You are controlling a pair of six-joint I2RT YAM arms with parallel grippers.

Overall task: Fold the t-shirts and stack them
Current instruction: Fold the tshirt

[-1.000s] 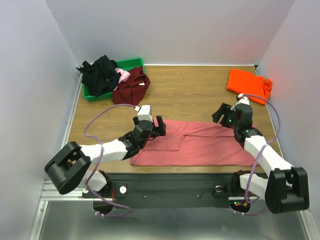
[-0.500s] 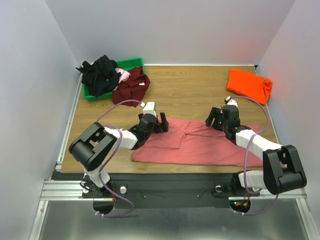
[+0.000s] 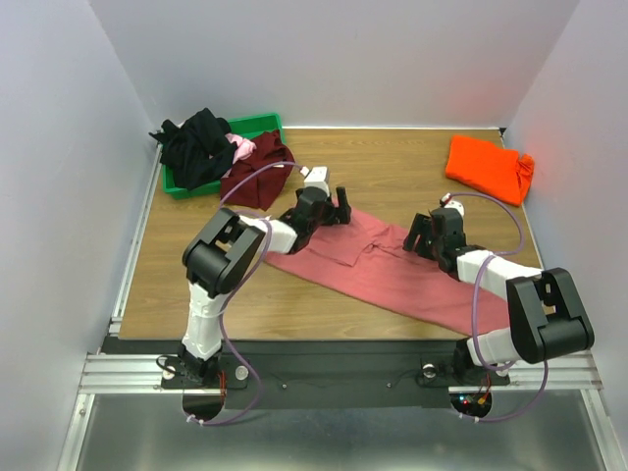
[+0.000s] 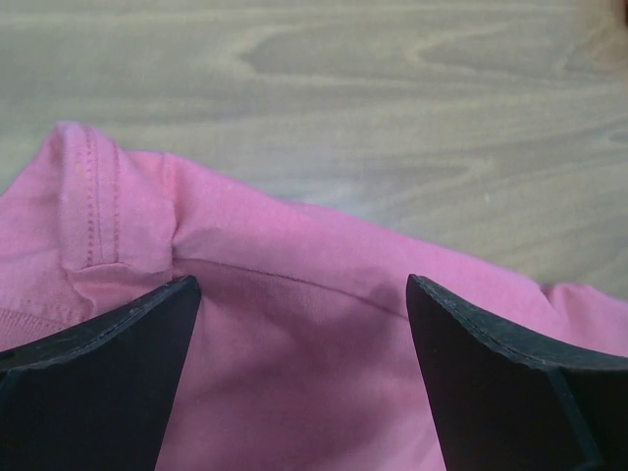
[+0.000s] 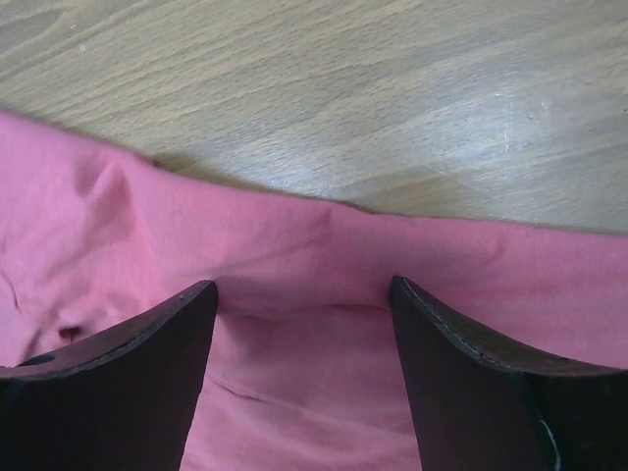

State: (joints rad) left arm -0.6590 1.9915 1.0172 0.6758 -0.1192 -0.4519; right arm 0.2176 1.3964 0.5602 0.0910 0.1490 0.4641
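A salmon-pink t-shirt (image 3: pixel 392 280) lies flat and slanted across the middle of the table, partly folded. My left gripper (image 3: pixel 339 210) rests on its far left corner, open, with the hemmed edge (image 4: pixel 93 211) just beyond its fingers. My right gripper (image 3: pixel 422 237) sits on the shirt's far edge, also open, with pink cloth (image 5: pixel 294 235) bunched between its spread fingers. A folded bright orange t-shirt (image 3: pixel 488 167) lies at the far right. Black (image 3: pixel 194 145), light pink (image 3: pixel 241 147) and dark maroon (image 3: pixel 257 173) t-shirts are heaped at the far left.
A green plastic bin (image 3: pixel 257 125) at the far left corner holds the heap, with the maroon shirt spilling onto the wooden table (image 3: pixel 392 177). Pale walls close in the table on three sides.
The left arm has reached farther from its base, and also to the right. The pink shirt's far edge has gone with that arm, so it now lies slanted instead of square to the near edge.
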